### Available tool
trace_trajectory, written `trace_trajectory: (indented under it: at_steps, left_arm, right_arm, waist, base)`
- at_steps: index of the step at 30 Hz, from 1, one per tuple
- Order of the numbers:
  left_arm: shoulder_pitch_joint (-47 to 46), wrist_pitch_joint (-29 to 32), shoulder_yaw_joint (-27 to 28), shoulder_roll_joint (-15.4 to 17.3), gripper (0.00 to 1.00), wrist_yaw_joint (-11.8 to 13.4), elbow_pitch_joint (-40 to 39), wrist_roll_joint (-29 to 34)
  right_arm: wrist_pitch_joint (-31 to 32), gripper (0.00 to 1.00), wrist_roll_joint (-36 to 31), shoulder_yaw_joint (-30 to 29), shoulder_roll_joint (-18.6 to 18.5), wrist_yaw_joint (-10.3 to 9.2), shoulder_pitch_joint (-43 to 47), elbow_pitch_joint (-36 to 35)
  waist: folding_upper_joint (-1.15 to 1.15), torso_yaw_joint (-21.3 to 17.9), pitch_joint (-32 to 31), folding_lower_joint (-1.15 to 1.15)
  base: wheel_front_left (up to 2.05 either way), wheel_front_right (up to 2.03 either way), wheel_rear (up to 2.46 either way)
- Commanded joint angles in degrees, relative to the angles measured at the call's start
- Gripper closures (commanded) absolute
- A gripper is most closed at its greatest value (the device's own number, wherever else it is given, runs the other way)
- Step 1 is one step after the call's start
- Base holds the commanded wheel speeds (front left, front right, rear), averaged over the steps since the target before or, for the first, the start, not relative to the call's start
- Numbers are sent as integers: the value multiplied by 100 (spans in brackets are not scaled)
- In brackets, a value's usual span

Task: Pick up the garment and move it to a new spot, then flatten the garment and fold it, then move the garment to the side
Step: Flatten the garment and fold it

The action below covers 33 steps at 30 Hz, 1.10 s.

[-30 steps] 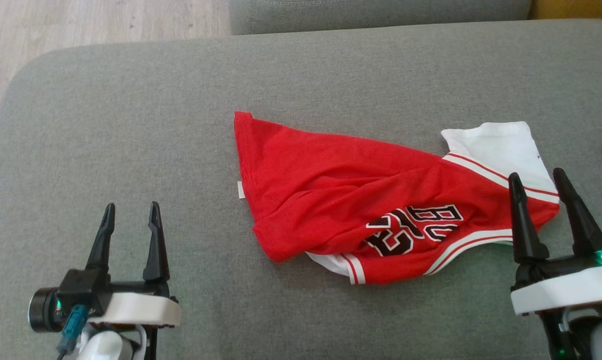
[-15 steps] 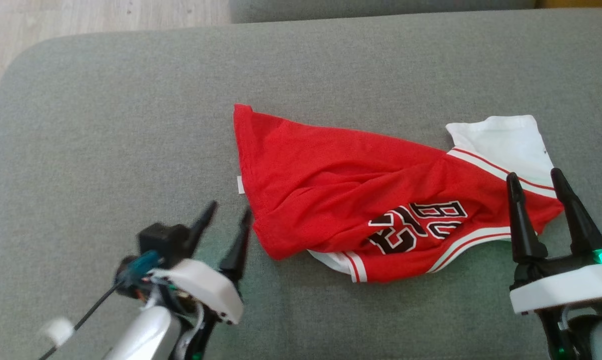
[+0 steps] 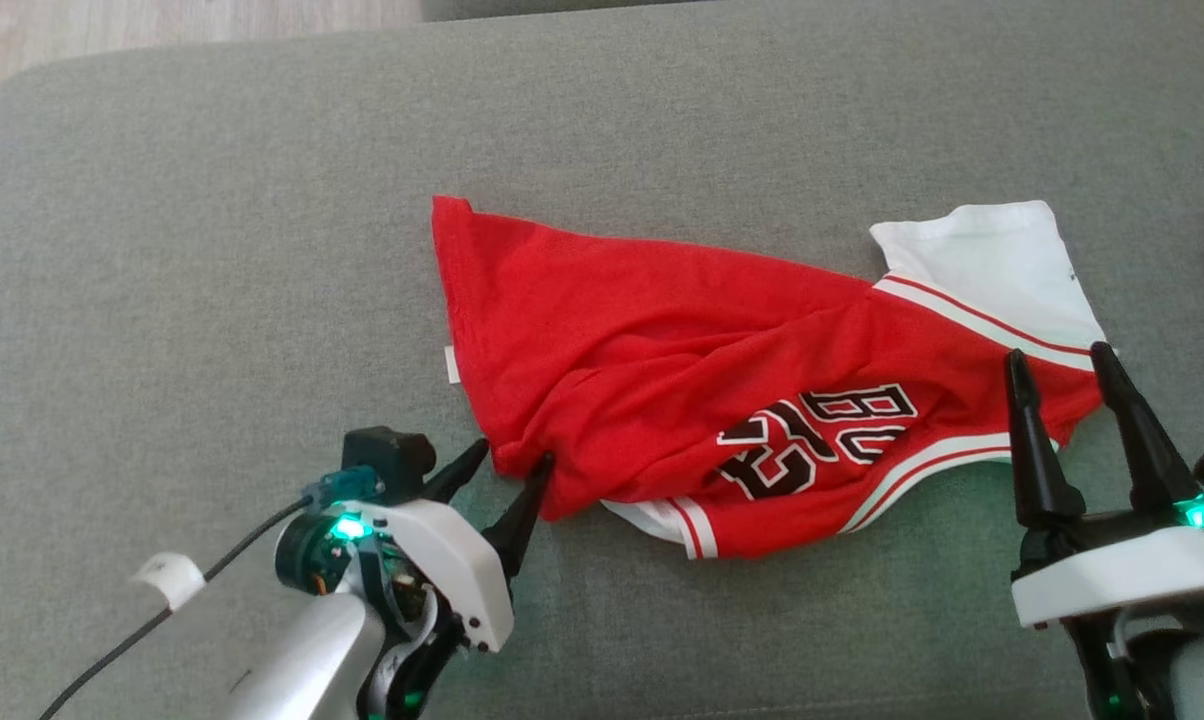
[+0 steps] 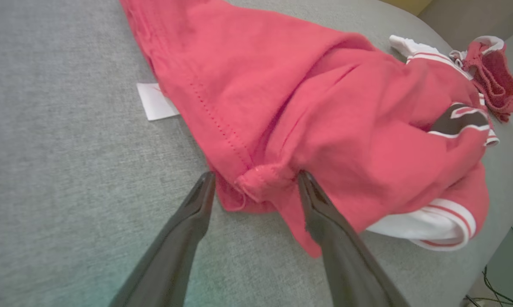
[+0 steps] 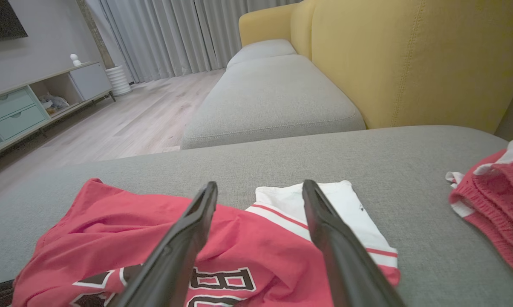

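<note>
Grey sofa cushion (image 3: 212, 250) carries a red basketball jersey (image 3: 662, 340) lying left-to-right, its bunched left corner sitting between the spread, not-yet-pinching left tool (image 3: 514, 453).

The right end effector (image 5: 260, 183), spread wide, hovers over the red jersey (image 5: 124, 217).

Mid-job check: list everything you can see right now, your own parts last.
Cushion: one, grey, the surface in front.
Jersey: one, red with white trim, crumpled mid-cushion.
Label: one, white, at the jersey's left edge.
Second garment: one, red and white, cushion's right edge.
Sofa back: one, yellow, beyond the cushion.
Floor: pale wood, far left.
Left claw: open, fingers straddling the jersey's near corner fold.
Right claw: open, by the jersey's right end.
</note>
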Motion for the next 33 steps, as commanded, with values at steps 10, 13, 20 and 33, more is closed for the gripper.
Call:
trace_trajectory:
  at_steps: [10,13,20,33]
  left_arm:
    - [-332,46,57,86,100,-146,-62,-1]
    - [-287,55,26,137,100,-87,-178,58]
    - [-105,79,23,278,100,156,-553,175]
    - [142,22,254,706,100,559,-1506,353]
  right_arm:
    - [42,0,101,64,-30,-4,-268,-31]
    - [60,0,91,-28,-55,-4,-280,75]
    - [193,0,72,-261,-111,-4,-339,404]
    - [285,0,573,-501,-1245,-4,-1589,2608]
  waist:
    - [0,-16,15,0]
    - [0,15,-6,0]
    - [0,117,-80,0]
    - [0,314,-48,0]
  base:
    - [0,0,0]
    - [0,0,0]
    - [0,0,0]
    - [0,0,0]
